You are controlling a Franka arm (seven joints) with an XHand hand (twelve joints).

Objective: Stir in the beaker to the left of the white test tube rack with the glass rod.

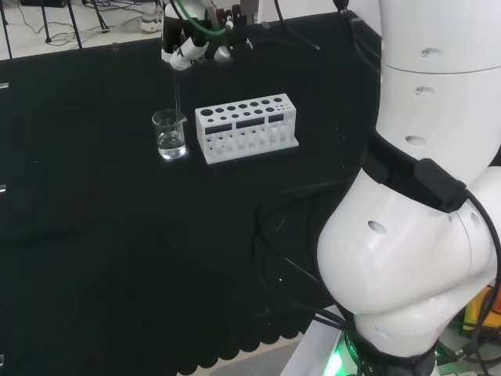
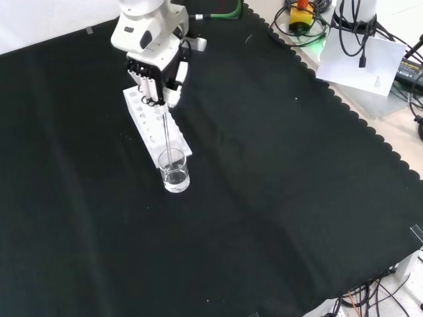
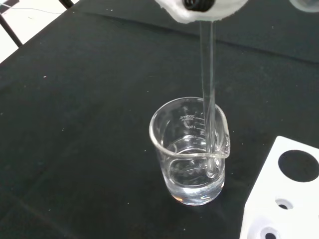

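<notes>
A clear glass beaker (image 1: 170, 135) (image 2: 175, 173) (image 3: 190, 152) with a little clear liquid stands on the black cloth, just left of the white test tube rack (image 1: 246, 127) (image 2: 149, 125) (image 3: 284, 199) in the head view. The hand (image 1: 196, 43) (image 2: 156, 78) (image 3: 199, 10) hangs above the beaker, its fingers curled round the top of a thin glass rod (image 1: 178, 98) (image 2: 166, 135) (image 3: 208, 89). The rod points straight down into the beaker. In the wrist view its tip is in the liquid near the wall on the rack's side.
Black cables (image 1: 290, 235) lie on the cloth near the arm's base in the head view. The cloth's scalloped edge (image 2: 344, 99) runs along the right of the front view, with papers and cables beyond it.
</notes>
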